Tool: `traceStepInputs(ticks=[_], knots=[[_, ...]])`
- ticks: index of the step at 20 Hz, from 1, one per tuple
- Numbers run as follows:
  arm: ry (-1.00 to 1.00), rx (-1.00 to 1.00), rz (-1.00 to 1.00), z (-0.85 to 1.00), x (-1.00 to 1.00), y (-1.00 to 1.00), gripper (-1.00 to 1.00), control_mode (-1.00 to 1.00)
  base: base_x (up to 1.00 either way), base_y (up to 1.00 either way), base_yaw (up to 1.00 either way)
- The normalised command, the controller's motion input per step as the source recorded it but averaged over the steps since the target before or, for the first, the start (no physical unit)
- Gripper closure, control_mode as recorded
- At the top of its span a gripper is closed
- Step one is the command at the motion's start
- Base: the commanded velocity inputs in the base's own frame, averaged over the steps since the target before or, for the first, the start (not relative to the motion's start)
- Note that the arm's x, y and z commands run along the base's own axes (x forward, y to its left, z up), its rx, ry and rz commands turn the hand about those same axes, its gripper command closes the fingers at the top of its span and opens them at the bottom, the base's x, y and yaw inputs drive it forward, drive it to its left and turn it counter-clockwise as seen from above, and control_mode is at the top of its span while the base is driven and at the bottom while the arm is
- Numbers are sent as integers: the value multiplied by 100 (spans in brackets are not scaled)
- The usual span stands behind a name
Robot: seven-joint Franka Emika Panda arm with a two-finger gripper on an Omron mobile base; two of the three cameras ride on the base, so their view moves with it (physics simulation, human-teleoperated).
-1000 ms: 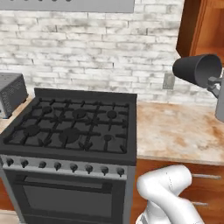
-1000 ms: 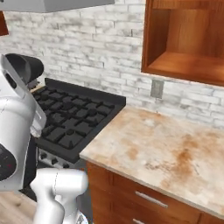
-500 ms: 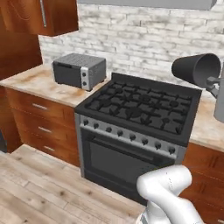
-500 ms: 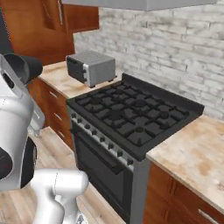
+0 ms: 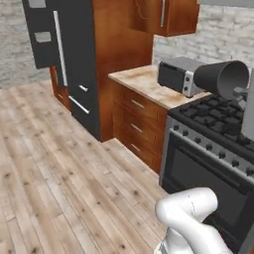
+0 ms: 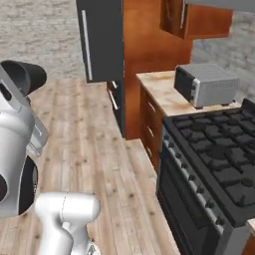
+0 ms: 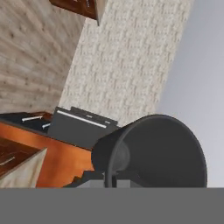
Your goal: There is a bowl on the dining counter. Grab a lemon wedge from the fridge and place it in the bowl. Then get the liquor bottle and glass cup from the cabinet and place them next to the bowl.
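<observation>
A dark grey glass cup [image 5: 221,79] hangs in the air at the right of the left base view, lying on its side with its mouth toward the gripper. My gripper [image 5: 240,92] is shut on its rim. In the hand view the cup [image 7: 153,151] sits close in front of the camera, mouth facing it, with the gripper [image 7: 111,178] at its lower edge. The tall dark fridge [image 5: 64,54] stands open at the far left, beside a wooden cabinet column; it also appears in the right base view [image 6: 99,40].
A black stove [image 6: 219,159] with its oven door is close on the right. A grey toaster oven [image 6: 206,84] sits on the speckled counter [image 5: 144,82] above wooden drawers. An upper wall cabinet [image 5: 166,15] hangs over it. Wooden floor [image 5: 54,163] lies open to the left.
The base has turned left, so the whole picture swung from the stove and brick wall to the fridge, drawers and floor. The cup stays in my shut gripper.
</observation>
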Motion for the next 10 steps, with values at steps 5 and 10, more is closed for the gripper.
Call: traceStepInputs(ticks=[5,10], knots=[[0,0,0,0,0,0,100,100,42,10,75],[0,0,0,0,0,0,100,100,69,0,72]])
